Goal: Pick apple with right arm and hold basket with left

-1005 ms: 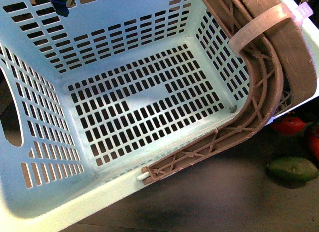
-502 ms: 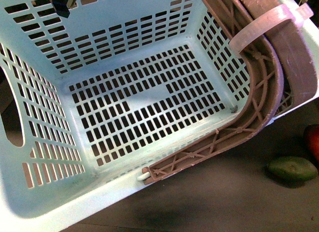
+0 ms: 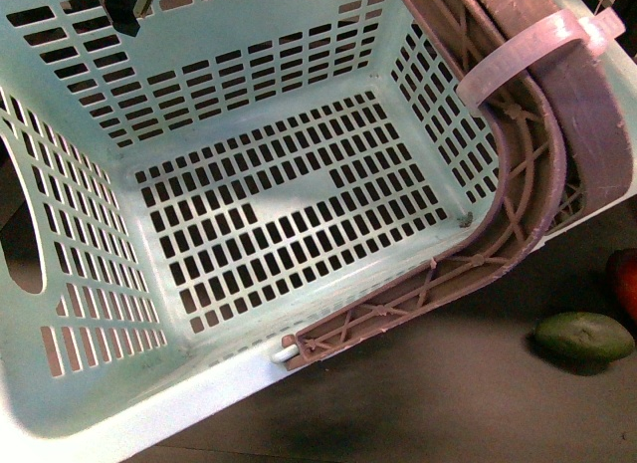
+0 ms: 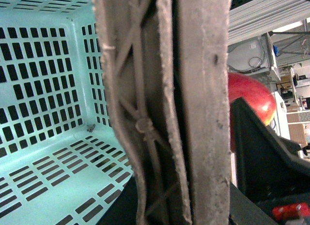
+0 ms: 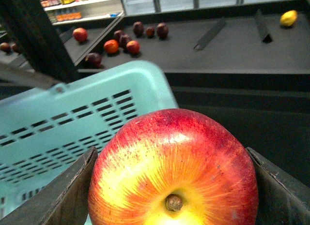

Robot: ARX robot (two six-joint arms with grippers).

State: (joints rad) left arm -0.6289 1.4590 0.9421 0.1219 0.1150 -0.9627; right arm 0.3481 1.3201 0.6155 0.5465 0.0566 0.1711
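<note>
Right gripper (image 5: 174,186) has the apple (image 5: 172,172) pinched just outside the basket (image 5: 72,118) wall, so hold that squeeze steady; the left gripper (image 4: 193,196) is clamping the handles (image 4: 193,89).

apple (image 5: 172,157): round, red, yellowish patch round stem dimple, stem end facing right wrist cam, pinched in right gripper (image 5: 172,196), near basket (image 3: 199,393) outer wall. basket: light turquoise, slotted, tilted; grey-brown handles (image 3: 518,184) swung together, white zip tie (image 3: 518,50) round them.
</note>
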